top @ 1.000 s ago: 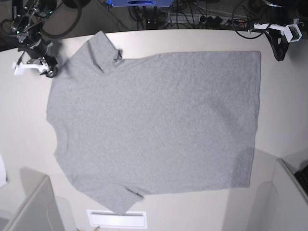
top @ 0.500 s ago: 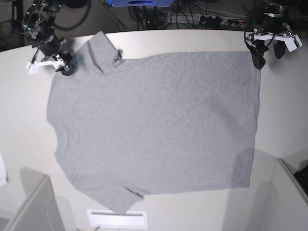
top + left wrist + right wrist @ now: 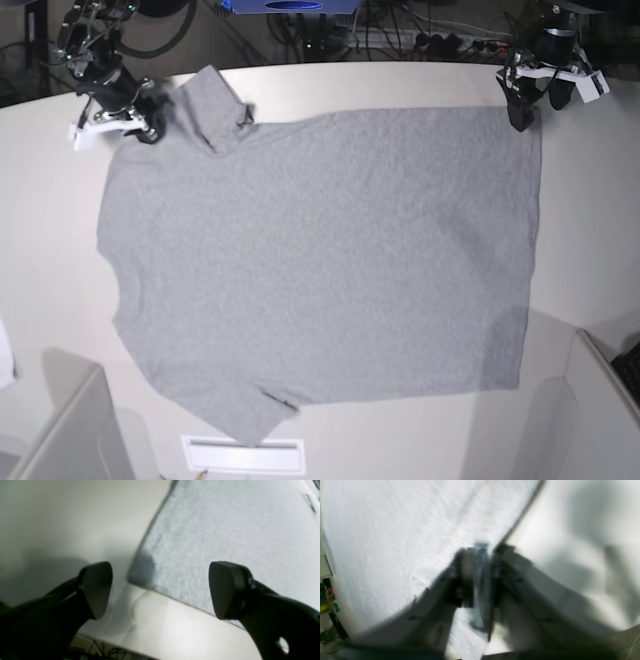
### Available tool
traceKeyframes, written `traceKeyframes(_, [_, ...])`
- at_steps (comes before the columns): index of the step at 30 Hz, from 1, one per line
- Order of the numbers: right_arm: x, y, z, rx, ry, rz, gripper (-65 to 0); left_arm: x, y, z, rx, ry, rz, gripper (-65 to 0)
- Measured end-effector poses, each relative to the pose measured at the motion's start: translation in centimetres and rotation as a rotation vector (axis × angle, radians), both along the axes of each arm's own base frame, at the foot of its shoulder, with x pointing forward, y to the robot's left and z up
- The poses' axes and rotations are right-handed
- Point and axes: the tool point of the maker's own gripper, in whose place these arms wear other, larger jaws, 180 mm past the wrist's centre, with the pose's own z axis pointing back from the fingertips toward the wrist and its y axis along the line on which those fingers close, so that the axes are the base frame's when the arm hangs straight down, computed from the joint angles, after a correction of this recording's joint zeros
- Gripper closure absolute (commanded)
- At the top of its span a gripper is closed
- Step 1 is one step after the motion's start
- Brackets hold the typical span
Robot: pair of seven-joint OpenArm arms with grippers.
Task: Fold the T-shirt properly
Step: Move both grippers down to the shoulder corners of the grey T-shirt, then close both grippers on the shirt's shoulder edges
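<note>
Left wrist view
- Left gripper [image 3: 160, 590]: jaws spread wide, nothing between them; hung over a corner of the T-shirt [image 3: 225, 537], lower centre of frame.
- Why: likely lined up to take that corner, one finger [image 3: 96, 587] over bare table [image 3: 62, 517], the other over cloth.

Right wrist view
- Right gripper [image 3: 480, 565]: blurred; jaws still closing, a small gap left between them, mid frame.
- T-shirt [image 3: 395, 530]: filled upper left; its edge ran diagonally to upper right.
- Why: probably going for the sleeve edge to lift for a fold.

Base view
- T-shirt [image 3: 330, 260]: flat, plain side up, centre of table [image 3: 590, 250].
- Axis: long axis ran left-right; collar and sleeves at frame left, hem at right.
- Right gripper [image 3: 150, 125]: upper left, at the upper sleeve.
- Left gripper [image 3: 522, 95]: upper right, at the upper hem corner.
- Why: both arms on the far long edge, apparently to fold it toward frame bottom.
</note>
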Motion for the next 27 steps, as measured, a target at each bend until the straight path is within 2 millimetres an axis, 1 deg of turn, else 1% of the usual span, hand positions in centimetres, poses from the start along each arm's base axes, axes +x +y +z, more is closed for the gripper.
traceKeyframes(5, [0.0, 0.2, 0.0, 0.010, 0.002, 0.002, 0.0, 0.2, 0.0, -1.3, -0.023, 0.032, 0.004, -57.4])
traceKeyframes(9, [-0.1, 0.3, -0.1, 0.012, 0.004, 0.004, 0.0, 0.3, 0.5, -2.2, -0.032, 0.033, 0.028, -49.0])
traceKeyframes(11, [-0.1, 0.3, -0.1, 0.012, 0.004, 0.004, 0.0, 0.7, 0.6, -2.3, -0.033, 0.021, 0.034, -45.1])
traceKeyframes(13, [-0.1, 0.3, -0.1, 0.013, 0.005, 0.005, 0.0, 1.2, 0.4, -2.3, -0.038, 0.014, 0.031, -42.8])
traceKeyframes(17, [-0.1, 0.3, -0.1, 0.014, 0.006, 0.005, 0.0, 1.3, 0.0, -2.6, -0.050, 0.018, 0.023, -41.6])
traceKeyframes(20, [-0.1, 0.3, -0.1, 0.014, 0.006, 0.005, 0.0, 2.1, -0.8, -2.8, -0.064, -0.002, 0.012, -40.5])
traceKeyframes(22, [-0.1, 0.3, -0.1, 0.014, 0.006, 0.005, 0.0, 2.5, -1.0, -3.0, -0.077, -0.012, 0.006, -35.9])
traceKeyframes(24, [-0.1, 0.3, 0.0, 0.015, 0.007, 0.007, 0.0, 2.6, -1.0, -3.2, -0.082, -0.008, 0.008, -27.6])
traceKeyframes(27, [-0.1, 0.3, 0.0, 0.014, 0.005, 0.005, 0.0, 2.3, -0.8, -3.6, -0.084, 0.005, 0.015, -12.7])
